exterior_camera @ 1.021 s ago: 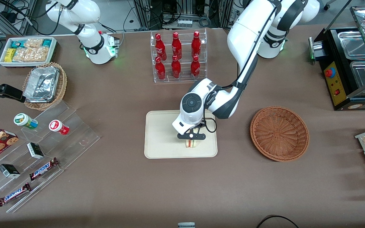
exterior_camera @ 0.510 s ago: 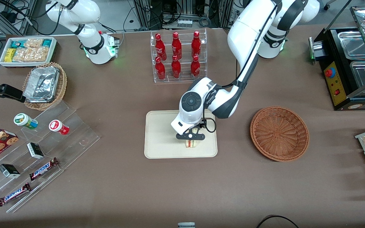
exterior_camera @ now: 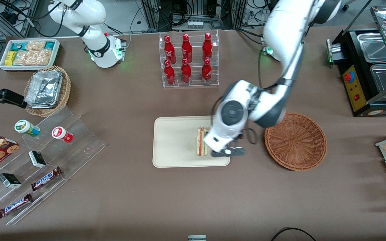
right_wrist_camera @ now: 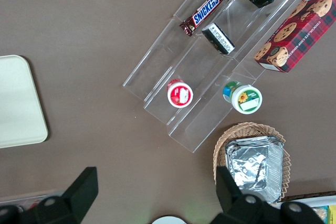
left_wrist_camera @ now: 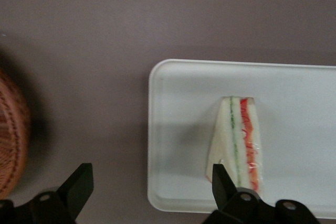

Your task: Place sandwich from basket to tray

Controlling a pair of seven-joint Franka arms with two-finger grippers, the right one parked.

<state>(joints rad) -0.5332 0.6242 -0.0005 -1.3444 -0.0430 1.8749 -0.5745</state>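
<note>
The sandwich (exterior_camera: 202, 142) rests on the cream tray (exterior_camera: 173, 140), near the tray's end that faces the basket. Its red, orange and green filling edge (left_wrist_camera: 236, 140) faces upward. My left gripper (exterior_camera: 228, 152) hovers over the tray's corner (left_wrist_camera: 178, 108), between the sandwich and the reddish-brown basket (exterior_camera: 295, 140). Its fingers are spread wide and hold nothing (left_wrist_camera: 149, 174). One fingertip (left_wrist_camera: 218, 174) shows just beside the sandwich, apart from it. The basket's rim (left_wrist_camera: 10, 135) shows in the left wrist view, and the basket is empty.
A clear rack of red bottles (exterior_camera: 188, 60) stands farther from the camera than the tray. Toward the parked arm's end are a stepped acrylic shelf of snacks (exterior_camera: 45, 147), a tan basket of foil trays (exterior_camera: 47, 90) and a white snack bin (exterior_camera: 28, 53). A black appliance (exterior_camera: 370, 67) stands at the working arm's end.
The gripper has let go of the sandwich, opened, and swung toward the basket. The sandwich stays on the tray, now uncovered.
</note>
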